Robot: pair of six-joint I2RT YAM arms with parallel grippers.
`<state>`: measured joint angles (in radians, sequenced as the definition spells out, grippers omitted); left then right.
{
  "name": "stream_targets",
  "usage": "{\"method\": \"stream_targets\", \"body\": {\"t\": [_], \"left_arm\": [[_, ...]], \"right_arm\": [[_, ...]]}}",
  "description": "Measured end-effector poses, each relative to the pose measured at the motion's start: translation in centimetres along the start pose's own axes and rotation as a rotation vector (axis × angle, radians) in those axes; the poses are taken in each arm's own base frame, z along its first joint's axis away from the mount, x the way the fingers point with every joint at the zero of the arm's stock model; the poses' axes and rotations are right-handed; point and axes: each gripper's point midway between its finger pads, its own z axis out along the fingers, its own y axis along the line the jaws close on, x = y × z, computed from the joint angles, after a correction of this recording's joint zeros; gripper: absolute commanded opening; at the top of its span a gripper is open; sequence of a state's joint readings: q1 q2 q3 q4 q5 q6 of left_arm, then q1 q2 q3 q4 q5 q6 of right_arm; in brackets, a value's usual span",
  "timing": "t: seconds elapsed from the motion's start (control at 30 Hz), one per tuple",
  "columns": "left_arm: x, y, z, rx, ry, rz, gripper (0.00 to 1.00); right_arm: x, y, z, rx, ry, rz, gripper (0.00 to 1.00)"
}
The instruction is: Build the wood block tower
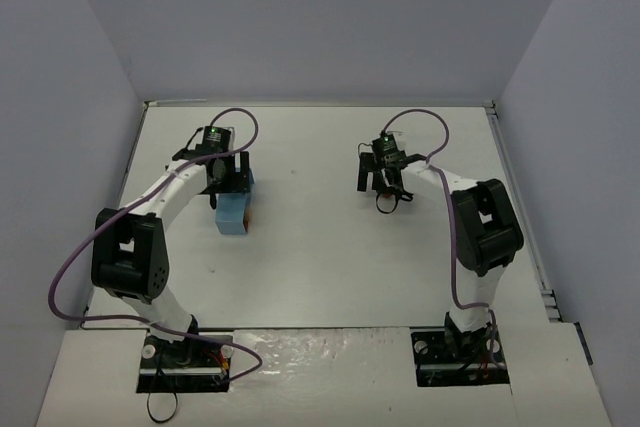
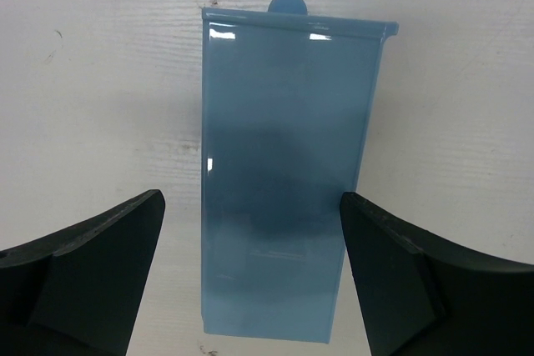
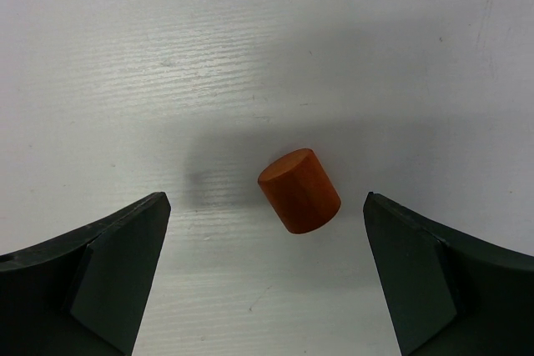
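One reddish-brown wooden cylinder block (image 3: pixel 300 191) lies on its side on the white table, tilted, in the right wrist view. My right gripper (image 3: pixel 265 199) is open above it, with the block between the jaws and nearer the right finger, touching neither. In the top view the right gripper (image 1: pixel 383 183) hides most of the block. My left gripper (image 2: pixel 250 199) is open over a light-blue rectangular box (image 2: pixel 284 122) and straddles its near end without touching it. In the top view the left gripper (image 1: pixel 228 179) is at the far end of the box (image 1: pixel 234 215). No tan blocks are in view.
A small reddish-brown spot (image 1: pixel 251 215) shows at the box's right side; I cannot tell what it is. A round blue tab (image 2: pixel 287 2) sticks out at the box's far end. Grey walls enclose the table (image 1: pixel 320 267) on three sides.
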<state>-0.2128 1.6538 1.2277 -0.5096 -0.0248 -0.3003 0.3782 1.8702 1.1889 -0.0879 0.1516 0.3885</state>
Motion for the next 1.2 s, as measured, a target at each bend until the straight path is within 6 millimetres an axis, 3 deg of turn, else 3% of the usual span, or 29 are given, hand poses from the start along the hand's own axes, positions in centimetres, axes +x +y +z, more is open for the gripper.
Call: {"method": "stream_targets", "body": {"t": [0.17,0.3,0.5,0.97,1.2], "left_arm": [[-0.5,-0.5,0.4,0.017,-0.009,-0.015,0.76],[-0.6,-0.9,0.5,0.038,-0.009,-0.026,0.86],[-0.6,-1.3,0.5,0.056,-0.006,-0.036,0.93],[-0.2,-1.9,0.2,0.093,0.009,-0.045,0.97],[-1.4,-1.6,-1.6,0.087,-0.058,-0.051,0.97]], "right_arm": [[-0.6,0.0,-0.7,-0.007,-0.018,0.0,1.0],[-1.3,-0.1,-1.5,-0.013,-0.039,0.005,1.0],[-2.0,-0.4,-2.1,-0.016,-0.056,0.01,1.0],[-0.9,-1.0,-1.9,-0.004,-0.033,0.004,1.0],[-1.2,-1.0,-2.3,-0.008,-0.044,0.006,1.0]]}}
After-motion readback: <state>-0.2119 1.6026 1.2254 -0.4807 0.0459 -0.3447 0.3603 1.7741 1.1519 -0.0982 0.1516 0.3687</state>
